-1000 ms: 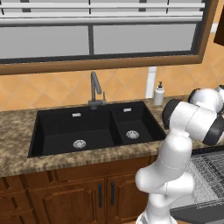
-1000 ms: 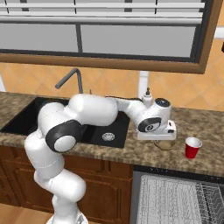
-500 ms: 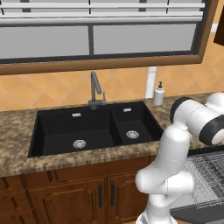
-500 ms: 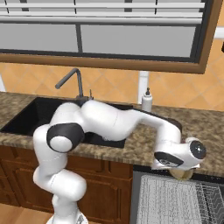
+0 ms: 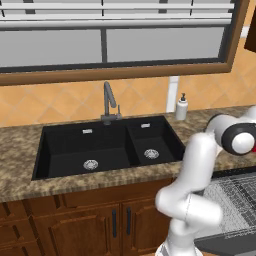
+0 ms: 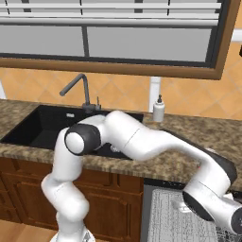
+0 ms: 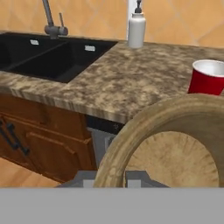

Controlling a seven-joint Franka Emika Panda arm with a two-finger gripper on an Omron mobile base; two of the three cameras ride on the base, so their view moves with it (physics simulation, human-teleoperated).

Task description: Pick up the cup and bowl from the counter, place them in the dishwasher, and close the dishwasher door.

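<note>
The tan-brown bowl [image 7: 175, 148] sits tilted right against the hand camera, with my gripper [image 6: 222, 218] shut on its rim; the fingertips show on either side of it. The red cup [image 7: 209, 78] stands upright on the speckled counter [image 7: 122, 83], beyond the bowl and to the right. My arm reaches down from the counter's front edge, with the hand low over the dishwasher's grey wire rack [image 6: 165, 218], which is pulled out. That rack [image 5: 231, 200] also appears at the lower right of the left base view, with the dark dishwasher door [image 5: 225, 243] lying open beneath it.
A white soap dispenser [image 7: 136, 28] stands at the back of the counter by the wall. The black double sink [image 5: 105, 145] with its faucet [image 5: 108, 102] lies to the left. Brown wooden cabinets [image 7: 35, 140] with dark handles sit under the sink.
My arm has swung from above the counter down and to the right, carrying the bowl over the open dishwasher rack. In the right base view the arm now covers the cup.
</note>
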